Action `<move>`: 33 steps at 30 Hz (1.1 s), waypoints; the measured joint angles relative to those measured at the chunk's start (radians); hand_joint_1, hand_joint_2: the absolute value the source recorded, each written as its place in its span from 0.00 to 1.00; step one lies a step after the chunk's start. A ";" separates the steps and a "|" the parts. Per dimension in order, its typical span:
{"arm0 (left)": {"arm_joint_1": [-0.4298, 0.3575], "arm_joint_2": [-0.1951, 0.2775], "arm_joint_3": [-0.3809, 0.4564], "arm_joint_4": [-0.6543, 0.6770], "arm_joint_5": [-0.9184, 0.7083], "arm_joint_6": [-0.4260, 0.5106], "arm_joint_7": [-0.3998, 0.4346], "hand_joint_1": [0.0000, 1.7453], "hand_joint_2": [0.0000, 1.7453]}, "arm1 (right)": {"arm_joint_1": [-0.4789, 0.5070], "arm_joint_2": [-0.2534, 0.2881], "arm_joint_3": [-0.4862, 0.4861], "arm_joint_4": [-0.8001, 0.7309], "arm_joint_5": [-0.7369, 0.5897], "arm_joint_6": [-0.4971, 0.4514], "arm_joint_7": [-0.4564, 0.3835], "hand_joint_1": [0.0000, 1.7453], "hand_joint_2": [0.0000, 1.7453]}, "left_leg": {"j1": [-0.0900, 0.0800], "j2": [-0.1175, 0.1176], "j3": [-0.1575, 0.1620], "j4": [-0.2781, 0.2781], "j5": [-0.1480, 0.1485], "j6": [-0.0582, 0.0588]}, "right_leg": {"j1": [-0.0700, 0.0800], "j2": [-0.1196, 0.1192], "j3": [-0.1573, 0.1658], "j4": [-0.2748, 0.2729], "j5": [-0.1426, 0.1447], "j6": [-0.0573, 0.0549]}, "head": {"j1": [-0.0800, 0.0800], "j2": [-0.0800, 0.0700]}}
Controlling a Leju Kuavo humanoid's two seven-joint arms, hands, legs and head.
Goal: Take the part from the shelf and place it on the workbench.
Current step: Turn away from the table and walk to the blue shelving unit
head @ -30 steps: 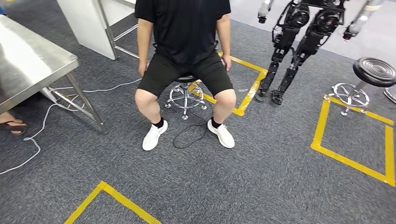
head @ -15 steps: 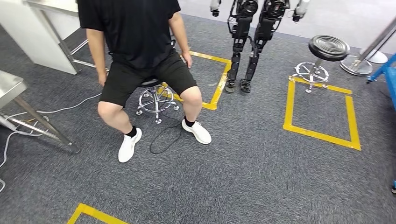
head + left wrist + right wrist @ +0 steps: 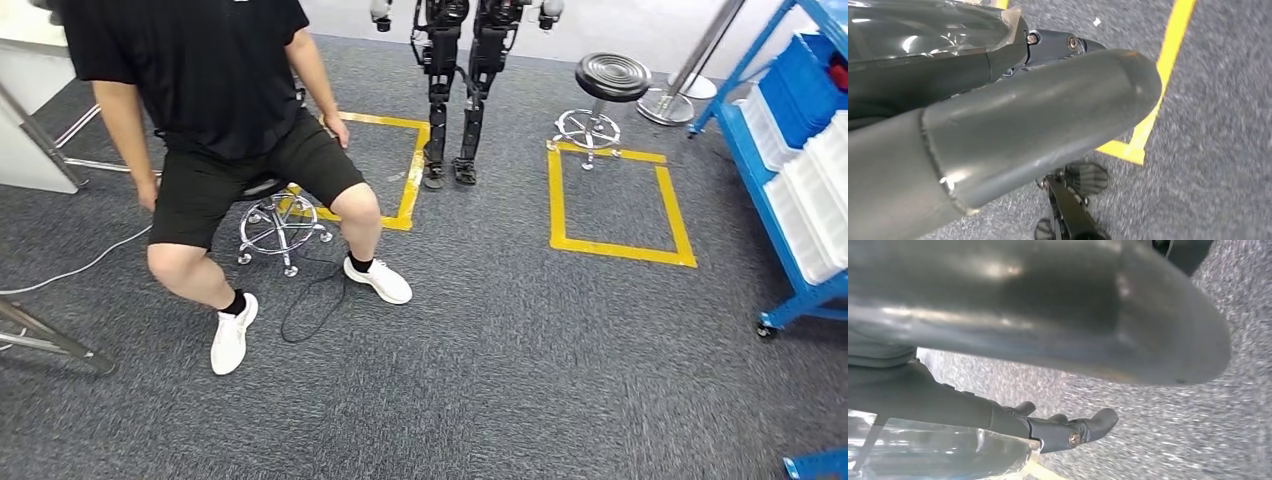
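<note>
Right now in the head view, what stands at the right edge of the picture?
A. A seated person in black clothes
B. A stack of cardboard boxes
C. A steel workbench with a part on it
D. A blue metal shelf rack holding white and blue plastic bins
D: the blue metal shelf rack with white and blue plastic bins runs along the right edge, while the seated person in black clothes is on the left.

Camera turned rightward; whole floor scene slid left across the head view. Blue metal shelf with white and blue bins [image 3: 800, 190] entered at the right edge. Stainless steel table dropped out at the left, one leg [image 3: 55, 340] remaining.
</note>
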 joint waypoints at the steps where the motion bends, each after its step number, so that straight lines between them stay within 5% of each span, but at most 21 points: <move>1: -0.001 -0.001 0.000 0.000 -0.004 0.007 0.000 0.00 0.00 | 0.000 0.000 0.000 0.000 0.002 0.000 0.000 0.00 0.00 | 0.000 0.011 0.003 0.000 -0.002 -0.003 | -0.003 -0.019 0.041 -0.074 0.027 0.008 | 0.000 0.000; 4: -0.001 -0.001 0.000 -0.001 -0.012 0.024 -0.001 0.00 0.00 | -0.006 0.002 0.000 0.000 0.007 -0.001 -0.002 0.00 0.00 | -0.006 0.041 0.018 -0.001 -0.014 -0.022 | 0.005 -0.081 0.123 -0.225 0.076 0.001 | -0.001 0.000; 7: -0.006 -0.002 0.000 -0.001 -0.012 0.031 -0.001 0.00 0.00 | -0.007 0.001 0.000 0.000 0.011 -0.004 -0.003 0.00 0.00 | -0.003 0.062 0.033 -0.005 -0.025 -0.042 | 0.009 -0.056 0.121 -0.232 0.082 -0.026 | -0.003 0.000; 9: -0.007 -0.003 0.000 -0.001 -0.013 0.031 -0.002 0.00 0.00 | -0.005 0.001 0.000 0.000 0.014 -0.007 -0.003 0.00 0.00 | 0.003 0.021 0.022 0.035 -0.058 -0.049 | -0.001 -0.032 0.127 -0.237 0.088 -0.046 | -0.005 0.000; 11: -0.004 -0.003 0.000 0.000 -0.014 0.030 -0.003 0.00 0.00 | -0.005 0.000 0.000 0.000 0.014 -0.008 -0.003 0.00 0.00 | 0.006 -0.036 -0.030 0.149 -0.125 -0.051 | 0.001 -0.010 0.130 -0.238 0.091 -0.064 | -0.008 0.000; 13: 0.001 -0.003 0.001 0.000 -0.014 0.030 -0.002 0.00 0.00 | -0.004 0.000 0.000 0.000 0.013 -0.008 -0.003 0.00 0.00 | 0.005 -0.053 -0.090 0.260 -0.163 -0.051 | 0.011 0.018 0.131 -0.238 0.091 -0.071 | -0.008 0.000; 14: 0.002 -0.004 0.002 0.000 -0.014 0.030 -0.002 0.00 0.00 | -0.003 0.000 0.000 0.000 0.012 -0.008 -0.003 0.00 0.00 | 0.005 -0.055 -0.101 0.272 -0.153 -0.050 | 0.014 0.034 0.132 -0.237 0.091 -0.072 | -0.008 0.000; 16: 0.002 -0.004 0.002 0.000 -0.015 0.030 -0.001 0.00 0.00 | -0.002 0.001 0.000 0.000 0.012 -0.008 -0.004 0.00 0.00 | 0.006 -0.064 -0.072 0.184 -0.080 -0.045 | 0.016 0.063 0.136 -0.235 0.091 -0.071 | -0.008 0.000; 18: 0.002 -0.004 0.002 0.000 -0.016 0.030 0.001 0.00 0.00 | -0.002 0.002 0.000 0.000 0.012 -0.008 -0.007 0.00 0.00 | 0.006 -0.099 -0.025 0.063 -0.019 -0.039 | 0.019 0.088 0.135 -0.231 0.090 -0.068 | -0.008 0.000; 20: 0.000 -0.004 0.003 0.000 -0.018 0.030 0.005 0.00 0.00 | -0.002 0.002 0.000 0.000 0.013 -0.009 -0.009 0.00 0.00 | 0.001 -0.114 -0.008 0.017 -0.004 -0.033 | 0.022 0.106 0.127 -0.231 0.091 -0.059 | -0.008 0.000; 22: -0.004 -0.006 0.003 0.000 -0.020 0.032 0.007 0.00 0.00 | 0.001 0.002 -0.001 0.000 0.012 -0.010 -0.009 0.00 0.00 | -0.003 -0.094 -0.006 0.008 0.004 -0.021 | 0.021 0.116 0.117 -0.232 0.094 -0.046 | -0.007 0.000; 25: -0.006 -0.007 0.004 -0.001 -0.022 0.035 0.007 0.00 0.00 | 0.000 0.002 -0.003 0.000 0.013 -0.010 -0.011 0.00 0.00 | -0.001 -0.059 0.004 -0.016 0.019 0.002 | 0.023 0.056 0.073 -0.152 0.052 -0.043 | -0.003 0.000; 27: -0.004 -0.006 0.005 -0.001 -0.023 0.037 0.005 0.00 0.00 | -0.002 0.002 -0.003 0.000 0.015 -0.009 -0.012 0.00 0.00 | -0.004 -0.031 0.004 -0.019 0.020 0.006 | 0.017 0.018 0.008 -0.025 -0.005 -0.044 | 0.000 0.000; 29: -0.003 -0.005 0.007 -0.001 -0.023 0.040 -0.001 0.00 0.00 | -0.001 0.002 -0.003 0.000 0.018 -0.008 -0.012 0.00 0.00 | -0.005 -0.006 0.003 -0.018 0.018 0.003 | 0.007 0.009 -0.026 0.044 -0.024 -0.033 | 0.000 0.000; 31: -0.004 -0.005 0.010 -0.001 -0.024 0.045 -0.010 0.00 0.00 | 0.002 0.002 -0.003 0.000 0.022 -0.008 -0.012 0.00 0.00 | -0.002 0.018 0.006 -0.018 0.015 -0.004 | -0.008 -0.008 0.020 -0.038 0.013 -0.008 | 0.000 0.000; 33: -0.003 -0.004 0.014 -0.001 -0.024 0.052 -0.019 0.00 0.00 | -0.001 0.003 -0.003 0.000 0.028 -0.008 -0.012 0.00 0.00 | -0.002 0.040 0.014 -0.015 0.006 -0.019 | -0.015 -0.055 0.096 -0.176 0.060 0.009 | 0.001 0.000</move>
